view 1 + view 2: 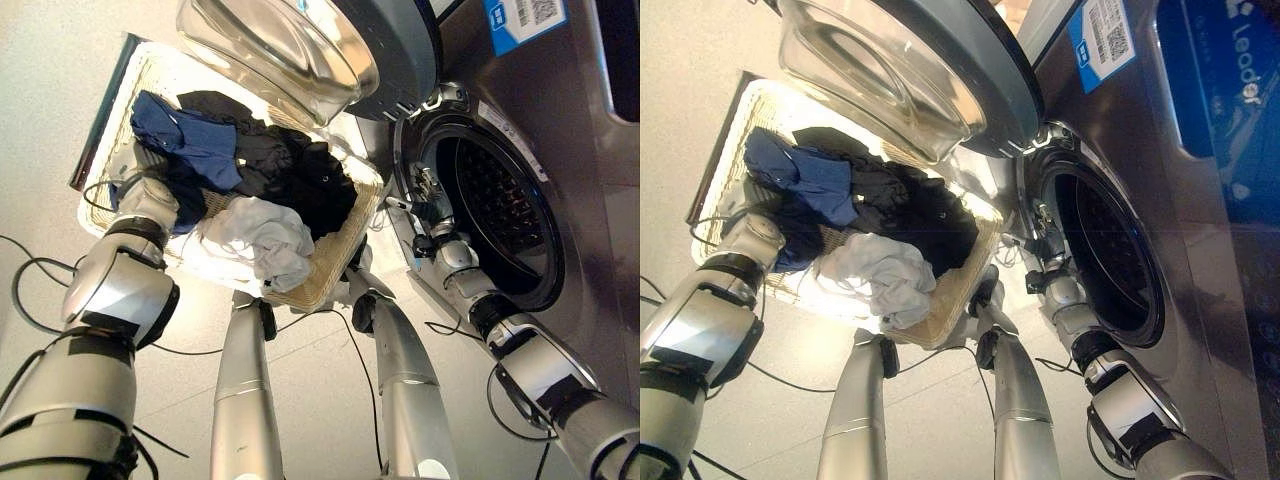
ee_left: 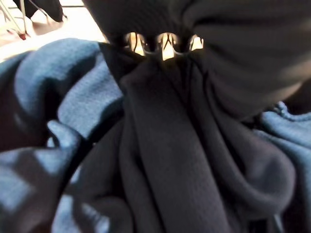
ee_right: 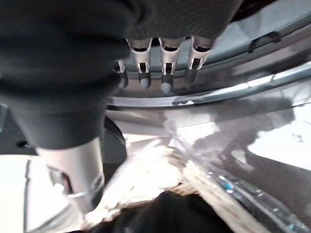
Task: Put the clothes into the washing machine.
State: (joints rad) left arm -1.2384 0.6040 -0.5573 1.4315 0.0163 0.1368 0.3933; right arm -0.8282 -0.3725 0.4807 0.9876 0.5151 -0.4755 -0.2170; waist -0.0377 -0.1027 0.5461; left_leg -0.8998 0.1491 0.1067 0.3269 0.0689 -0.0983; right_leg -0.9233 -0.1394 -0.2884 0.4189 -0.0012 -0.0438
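Left hand (image 2: 165,46) is gripping dark cloth (image 2: 165,160) bunched beneath its curled fingers, inside the woven wicker basket (image 1: 335,265). Right hand (image 3: 163,73), fingers relaxed and empty, is hovering at the grey washing machine's open drum (image 1: 495,215). Risk: neighbouring blue garment (image 1: 195,140) tangling and dragging out.

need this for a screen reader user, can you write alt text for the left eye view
A wicker laundry basket of dark, blue and white clothes sits beside a front-loading washing machine with its door swung open. The robot's left hand reaches into the clothes, its right hand at the drum opening.
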